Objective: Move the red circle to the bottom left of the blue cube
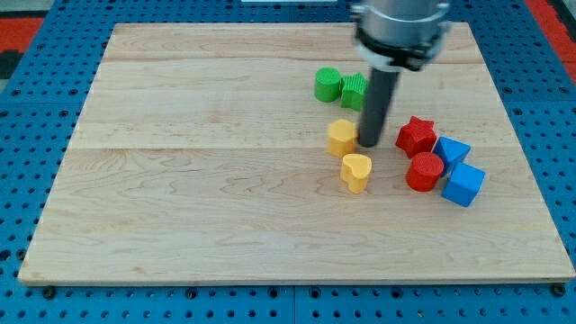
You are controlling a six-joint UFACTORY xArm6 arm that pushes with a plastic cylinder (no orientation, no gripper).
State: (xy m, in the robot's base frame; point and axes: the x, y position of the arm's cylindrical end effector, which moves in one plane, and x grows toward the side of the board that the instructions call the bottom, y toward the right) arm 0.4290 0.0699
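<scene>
The red circle (424,171) lies at the view's right, touching the blue cube (463,184) on that cube's left. A second blue block (451,150) sits just above them, and a red star (416,135) is above the circle. My tip (370,142) is down on the board, just right of a yellow hexagon block (341,137) and left of the red star. It is about a block's width up and left of the red circle, not touching it.
A yellow heart (356,171) lies just below my tip. A green circle (328,85) and a green ridged block (354,91) sit above the tip, partly behind the rod. The wooden board (180,180) lies on a blue pegboard surface.
</scene>
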